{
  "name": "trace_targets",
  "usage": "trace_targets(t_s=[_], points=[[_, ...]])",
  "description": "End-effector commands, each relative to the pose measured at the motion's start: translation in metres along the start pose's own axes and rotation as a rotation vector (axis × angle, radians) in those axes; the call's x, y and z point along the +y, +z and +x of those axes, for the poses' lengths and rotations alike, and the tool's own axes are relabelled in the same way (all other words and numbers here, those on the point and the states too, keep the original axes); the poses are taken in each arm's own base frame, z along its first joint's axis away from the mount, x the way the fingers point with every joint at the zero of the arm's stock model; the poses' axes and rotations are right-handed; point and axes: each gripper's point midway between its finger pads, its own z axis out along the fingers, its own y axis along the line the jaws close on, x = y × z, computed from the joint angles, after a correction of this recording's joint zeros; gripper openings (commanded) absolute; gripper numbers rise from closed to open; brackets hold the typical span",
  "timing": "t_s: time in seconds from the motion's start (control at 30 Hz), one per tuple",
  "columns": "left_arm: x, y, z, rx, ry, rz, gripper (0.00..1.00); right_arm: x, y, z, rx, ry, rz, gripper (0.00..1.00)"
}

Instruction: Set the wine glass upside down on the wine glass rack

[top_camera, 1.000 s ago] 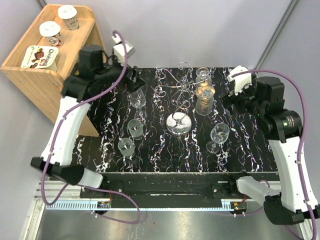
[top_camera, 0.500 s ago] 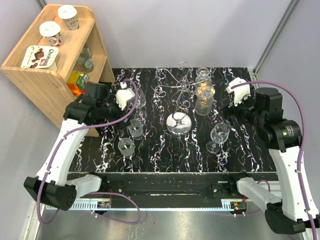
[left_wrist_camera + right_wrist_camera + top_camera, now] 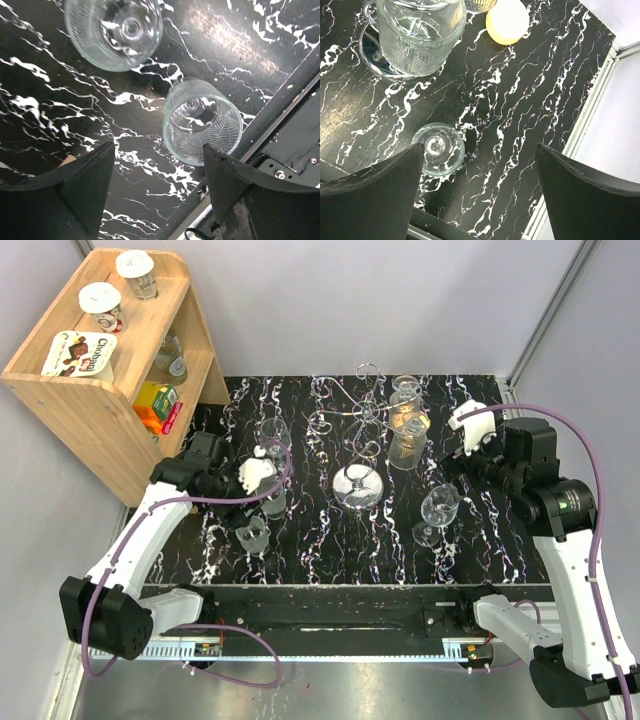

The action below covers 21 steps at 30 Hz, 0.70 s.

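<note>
The chrome wine glass rack (image 3: 357, 483) stands mid-table on its round mirror base, its curled arms (image 3: 358, 405) spreading at the back. Ribbed glasses (image 3: 408, 436) hang on its right side. A clear wine glass (image 3: 438, 508) stands upright to the right of the rack, and also shows in the right wrist view (image 3: 438, 148). Three more glasses stand on the left (image 3: 252, 533). My left gripper (image 3: 266, 484) hovers open over them; two show below its fingers in the left wrist view (image 3: 202, 120). My right gripper (image 3: 463, 448) is open and empty above the table, right of the upright glass.
A wooden shelf (image 3: 95, 380) with yoghurt cups and jars stands off the table's back left corner. The black marbled table (image 3: 330, 550) ends at a metal rail along the near edge. A pale yellow round object (image 3: 507, 20) lies by the rack base (image 3: 372, 47).
My left arm has swung from the back left corner toward me and now hovers over the left group of glasses. My right arm has shifted only slightly.
</note>
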Motion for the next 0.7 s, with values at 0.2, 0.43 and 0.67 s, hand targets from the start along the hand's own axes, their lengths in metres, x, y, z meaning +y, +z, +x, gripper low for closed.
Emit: trace_targets(t_s=[0.2, 0.43, 0.67], points=[[-0.001, 0.030, 0.019, 0.043, -0.019, 0.018, 0.72, -0.003, -0.003, -0.001, -0.018, 0.019, 0.023, 0.96], [0.001, 0.044, 0.020, 0.043, -0.050, 0.019, 0.56, -0.003, -0.007, -0.002, -0.029, 0.019, 0.032, 0.96], [-0.006, 0.057, 0.030, 0.050, -0.055, 0.046, 0.30, -0.004, -0.012, -0.005, -0.044, 0.032, 0.033, 0.96]])
